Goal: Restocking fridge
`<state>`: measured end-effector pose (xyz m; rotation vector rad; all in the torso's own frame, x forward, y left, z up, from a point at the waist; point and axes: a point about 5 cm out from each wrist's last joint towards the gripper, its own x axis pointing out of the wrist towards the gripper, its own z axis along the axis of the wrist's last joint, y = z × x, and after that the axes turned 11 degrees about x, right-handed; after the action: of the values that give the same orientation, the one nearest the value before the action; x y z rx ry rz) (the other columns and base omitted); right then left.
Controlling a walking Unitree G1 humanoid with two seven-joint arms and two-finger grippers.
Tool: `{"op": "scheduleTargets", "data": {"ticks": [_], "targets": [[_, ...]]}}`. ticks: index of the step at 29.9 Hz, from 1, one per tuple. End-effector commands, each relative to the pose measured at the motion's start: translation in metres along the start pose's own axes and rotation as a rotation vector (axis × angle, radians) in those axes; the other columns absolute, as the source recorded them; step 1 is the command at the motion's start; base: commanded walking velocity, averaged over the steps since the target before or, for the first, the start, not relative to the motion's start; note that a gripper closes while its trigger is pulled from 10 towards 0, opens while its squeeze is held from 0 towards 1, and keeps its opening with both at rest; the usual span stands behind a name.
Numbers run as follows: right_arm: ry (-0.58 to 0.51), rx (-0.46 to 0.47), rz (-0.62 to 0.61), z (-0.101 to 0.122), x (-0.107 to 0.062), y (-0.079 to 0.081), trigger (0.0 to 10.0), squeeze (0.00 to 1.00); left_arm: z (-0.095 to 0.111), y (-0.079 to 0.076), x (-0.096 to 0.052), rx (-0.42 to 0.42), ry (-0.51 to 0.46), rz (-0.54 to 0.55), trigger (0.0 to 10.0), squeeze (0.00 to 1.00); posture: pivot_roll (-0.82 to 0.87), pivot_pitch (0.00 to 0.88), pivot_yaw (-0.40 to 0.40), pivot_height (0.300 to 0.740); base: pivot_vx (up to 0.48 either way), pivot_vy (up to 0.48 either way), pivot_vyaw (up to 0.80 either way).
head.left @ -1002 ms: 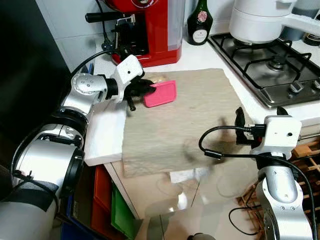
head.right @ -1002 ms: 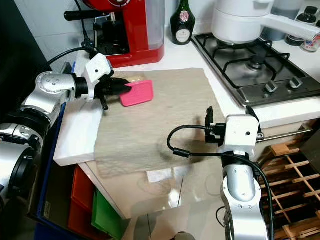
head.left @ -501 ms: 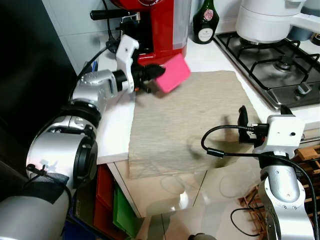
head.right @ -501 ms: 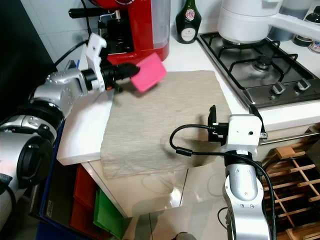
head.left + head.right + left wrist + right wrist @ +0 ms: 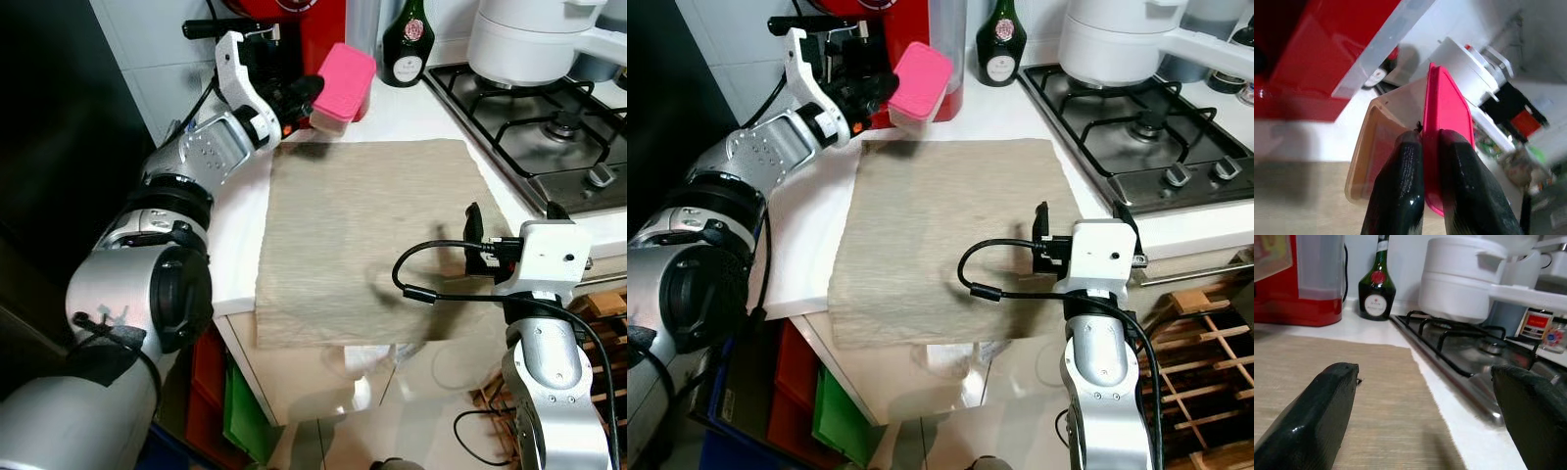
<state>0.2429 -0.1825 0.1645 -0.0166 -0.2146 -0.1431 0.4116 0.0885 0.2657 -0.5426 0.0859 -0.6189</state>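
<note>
The left gripper (image 5: 312,96) is pinching the edge of a pink-lidded container (image 5: 342,87), its two black fingers (image 5: 1400,186) closed tight on the lid's rim, one pad on each side as the left wrist view is showing. It is holding the container up off the counter, tilted, at about 12 o'clock from the beige mat (image 5: 377,245) and right in front of the red coffee machine (image 5: 911,39). The container's clear body is hanging below the pink lid, and its shadow is falling on the mat's far left corner.

The silver left arm is reaching forward from 9 o'clock, over the white counter (image 5: 230,245) beside the mat.

The right gripper (image 5: 509,235) is hovering at about 4 o'clock of the mat, at the counter's near right edge, with its fingers (image 5: 1327,416) spread wide apart and holding nothing; the right wrist view is looking between them across the mat.

Farther out, a dark green bottle (image 5: 405,47) with a round label is standing at 12 o'clock to 1 o'clock behind the mat, just beside the coffee machine. At 2 o'clock the gas hob (image 5: 534,127) is carrying a white pot (image 5: 524,39) on its back burner. Below the counter at 7 o'clock, red and green crates (image 5: 823,416) are sitting on the floor, and at 4 o'clock a wooden rack (image 5: 1205,352) is standing.
</note>
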Motion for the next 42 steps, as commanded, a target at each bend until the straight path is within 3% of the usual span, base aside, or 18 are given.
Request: {"op": "scheduleTargets", "data": {"ticks": [1, 10, 11, 12, 14, 17, 18, 19, 23, 27, 29, 31, 36, 38, 39, 40, 41, 42], "targets": [[-0.018, 0.011, 0.011, 0.002, 0.003, 0.004, 10.0, 0.0, -0.006, -0.002, -0.003, -0.052, 0.037, 0.083, 0.0, 0.0, -0.22, 0.0, 0.109, 0.74, 0.0, 0.0, 0.0], [-0.014, 0.02, 0.022, -0.001, 0.006, 0.007, 10.0, 0.0, -0.025, 0.007, -0.019, -0.015, 0.101, 0.347, 0.0, 0.0, -0.2, 0.0, 0.105, 0.74, 0.0, 0.0, 0.0], [-0.013, 0.021, 0.025, -0.001, 0.006, 0.008, 10.0, 0.0, -0.028, 0.01, -0.022, -0.014, 0.118, 0.397, 6.5, 0.0, -0.2, 0.0, 0.104, 0.74, 0.0, 0.0, 0.0], [-0.012, 0.021, 0.028, -0.001, 0.006, 0.008, 10.0, 0.0, -0.029, 0.012, -0.024, -0.02, 0.117, 0.432, 10.0, 0.0, -0.2, 0.0, 0.104, 0.74, 0.0, 0.0, 0.0], [-0.012, 0.021, 0.031, -0.001, 0.007, 0.009, 10.0, 0.0, -0.03, 0.014, -0.025, -0.03, 0.108, 0.456, 10.0, 0.0, -0.21, 0.0, 0.103, 0.74, 0.0, 0.0, 0.0], [-0.013, 0.018, 0.03, -0.001, 0.008, 0.007, 10.0, 0.0, -0.036, 0.011, -0.025, -0.136, 0.113, 0.462, 10.0, 0.0, -0.21, 0.0, 0.102, 0.74, 0.0, 0.0, 0.0], [-0.013, 0.017, 0.03, -0.001, 0.009, 0.007, 10.0, 0.0, -0.037, 0.01, -0.026, -0.163, 0.106, 0.477, 10.0, 0.29, -0.21, 0.0, 0.102, 0.74, 0.0, 0.0, 0.0], [-0.014, 0.016, 0.031, -0.001, 0.009, 0.007, 10.0, 0.0, -0.035, 0.01, -0.026, -0.187, 0.09, 0.484, 10.0, 1.0, -0.21, 0.0, 0.102, 0.74, 0.0, 0.0, 0.0], [-0.017, 0.016, 0.031, -0.001, 0.01, 0.007, 10.0, 0.0, -0.034, 0.006, -0.027, -0.236, 0.071, 0.491, 10.0, 1.0, -0.21, 0.0, 0.099, 0.74, 0.0, 0.0, 0.0], [-0.018, 0.015, 0.031, -0.001, 0.012, 0.007, 10.0, 0.0, -0.034, 0.008, -0.031, -0.182, 0.075, 0.504, 10.0, 1.0, -0.21, 0.0, 0.098, 0.74, 0.0, 0.0, 0.0], [-0.021, 0.016, 0.029, -0.001, 0.013, 0.007, 10.0, 0.0, -0.027, 0.007, -0.032, -0.062, 0.042, 0.478, 10.0, 1.0, -0.2, 0.0, 0.097, 0.74, 0.0, 0.0, 0.0], [-0.032, 0.02, 0.022, 0.0, 0.013, 0.006, 10.0, 0.0, -0.024, 0.006, -0.032, -0.022, 0.03, 0.453, 10.0, 1.0, -0.2, 0.0, 0.096, 0.74, 0.0, 0.0, 0.0], [-0.076, 0.049, 0.017, 0.008, 0.016, 0.007, 10.0, 0.0, -0.008, -0.009, -0.04, 0.277, -0.06, 0.328, 10.0, 1.0, -0.19, 0.0, 0.09, 0.74, 0.0, 0.0, 0.0], [-0.076, 0.053, 0.018, 0.007, 0.017, 0.007, 10.0, 0.0, -0.007, -0.011, -0.041, 0.316, -0.068, 0.319, 10.0, 1.0, -0.19, 0.0, 0.088, 0.74, 0.0, 0.0, 0.0], [-0.064, 0.086, 0.001, 0.006, 0.019, 0.006, 10.0, 0.0, -0.007, -0.017, -0.051, 0.454, -0.079, 0.281, 10.0, 1.0, -0.17, 0.0, 0.079, 0.74, 0.0, 0.0, 0.0], [-0.064, 0.086, 0.001, 0.006, 0.019, 0.006, 10.0, 0.0, -0.007, -0.017, -0.051, 0.454, -0.079, 0.281, 10.0, 1.0, -0.17, 0.0, 0.079, 0.74, 0.0, 0.0, 0.0], [-0.059, 0.106, -0.008, 0.005, 0.022, 0.007, 10.0, 0.0, -0.015, -0.02, -0.063, 0.584, -0.056, 0.255, 10.0, 1.0, -0.16, 0.0, 0.076, 0.74, 0.0, 0.0, 0.0], [-0.061, 0.111, -0.004, 0.005, 0.023, 0.008, 10.0, 0.0, -0.021, -0.021, -0.069, 0.627, -0.039, 0.243, 10.0, 1.0, -0.16, 0.0, 0.073, 0.74, 0.0, 0.0, 0.0]]}}
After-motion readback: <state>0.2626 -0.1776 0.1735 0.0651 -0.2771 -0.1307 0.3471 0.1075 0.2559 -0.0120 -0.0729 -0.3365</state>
